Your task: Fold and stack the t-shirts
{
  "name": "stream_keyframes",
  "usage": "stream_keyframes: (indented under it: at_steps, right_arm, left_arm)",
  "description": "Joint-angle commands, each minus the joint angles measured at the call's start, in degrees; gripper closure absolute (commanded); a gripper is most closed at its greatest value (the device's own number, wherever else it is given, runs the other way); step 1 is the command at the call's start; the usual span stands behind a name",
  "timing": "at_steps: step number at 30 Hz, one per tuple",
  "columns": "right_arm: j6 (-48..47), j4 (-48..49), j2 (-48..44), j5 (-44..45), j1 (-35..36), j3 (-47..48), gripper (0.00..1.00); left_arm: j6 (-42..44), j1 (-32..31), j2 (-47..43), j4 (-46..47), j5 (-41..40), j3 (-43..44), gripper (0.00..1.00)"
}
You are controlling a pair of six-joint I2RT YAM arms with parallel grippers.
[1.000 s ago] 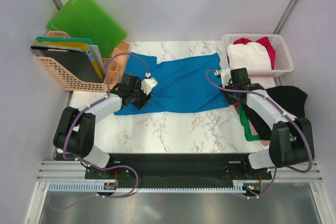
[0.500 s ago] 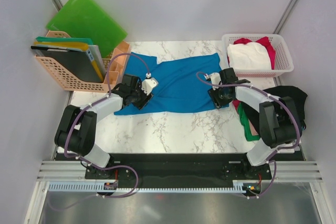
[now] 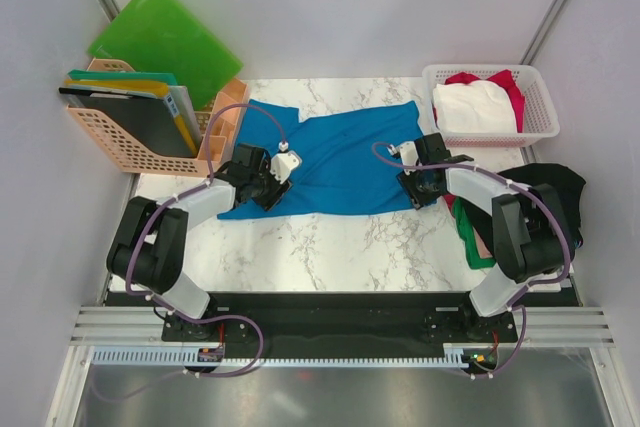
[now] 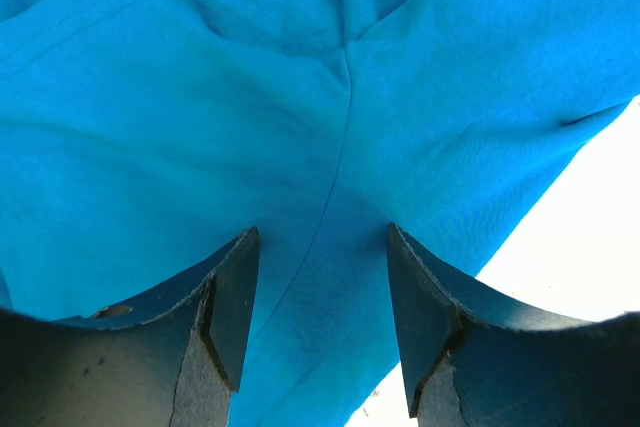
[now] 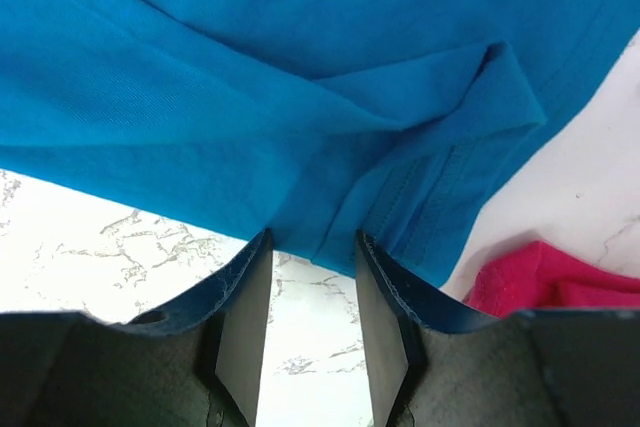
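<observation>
We can read no text, label, brand or number in any view. The blue t-shirt (image 3: pixel 340 162) and the white basket (image 3: pixel 545 119) show us only plain surfaces.

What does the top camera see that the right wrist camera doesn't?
Only the top camera: the left arm and right arm, the green folder, the rack, the basket holding a white shirt and a red shirt, and a black shirt.
Only the right wrist camera: the stitched hem up close, folded over just past its own fingers, which stand apart.
Both: the blue shirt on the marble table.
</observation>
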Motion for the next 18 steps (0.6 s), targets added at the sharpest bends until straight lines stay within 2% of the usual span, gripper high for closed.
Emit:
stream_keyframes:
  at_steps: [1,4,6,9,18]
  right_arm:
    - [-0.62,1.26,-2.32,2.7,0.24,-0.55,0.55]
    - [-0.63,1.26,-1.8,4.1,0.24,-0.64,0.55]
    - [-0.36,1.52,-1.27,4.45,0.15,-0.47,0.59]
    - [0.34,1.43,-0.65,5.59,0.24,-0.46,1.0]
    - [-1.15,1.08,-4.43,11.83,0.24,-2.84,1.0]
  left_arm:
    - [-0.76,-0.2,0.75,2.78,0.57,-0.37,0.39]
    - [-0.67,-0.2,0.58,2.95,0.75,-0.37,0.39]
    - [-0.67,-0.2,0.4,3.13,0.75,-0.55,0.4]
    - [-0.58,-0.12,0.58,3.22,0.75,-0.9,0.4]
    - [-0.49,-0.29,1.63,4.36,1.19,-0.9,0.4]
